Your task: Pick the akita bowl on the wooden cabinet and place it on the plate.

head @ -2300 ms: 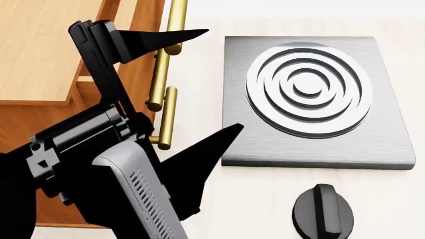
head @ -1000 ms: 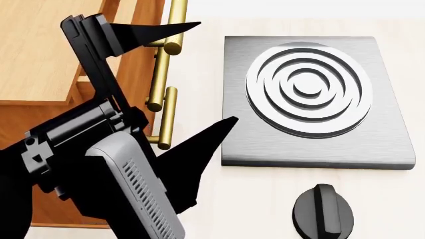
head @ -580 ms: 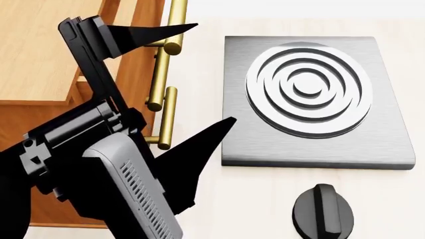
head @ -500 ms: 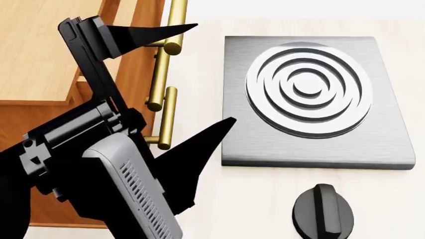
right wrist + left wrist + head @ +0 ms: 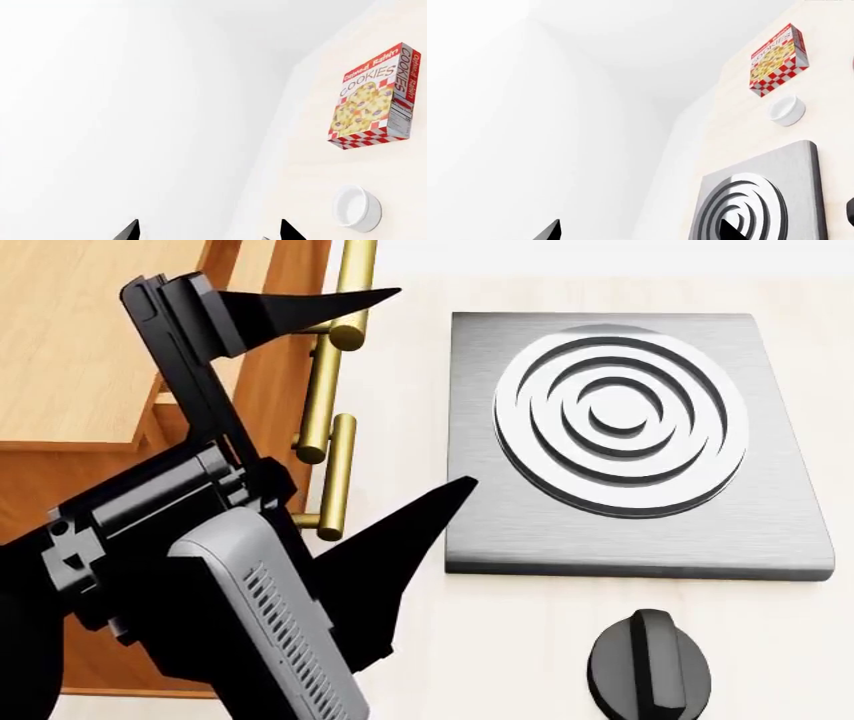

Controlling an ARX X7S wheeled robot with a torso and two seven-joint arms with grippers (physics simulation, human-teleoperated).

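Observation:
The wooden cabinet (image 5: 80, 360) fills the left of the head view, with brass bar handles (image 5: 324, 430) along its front edge. The akita bowl and the plate are out of view in every frame. My left gripper (image 5: 434, 388) looms large in front of the cabinet, open and holding nothing. Its upper finger (image 5: 307, 308) crosses in front of a handle end, and its lower finger (image 5: 400, 540) points toward the stove. In the left wrist view that gripper (image 5: 639, 232) shows only two tips, far apart. My right gripper (image 5: 209, 231) is open too and faces a white wall.
A grey square stove (image 5: 774, 530) with a ring burner lies right of the cabinet, a black knob (image 5: 650, 665) in front of it. Further along the pale counter stand a red-checked cookie box (image 5: 373, 97) and a small plain white cup (image 5: 357, 207). Both also appear in the left wrist view, the cookie box (image 5: 777, 59) and the cup (image 5: 787, 110).
My left gripper has shifted a little to the left and up, and its upper finger still overlaps the brass handle. It has hardly moved in the last half second.

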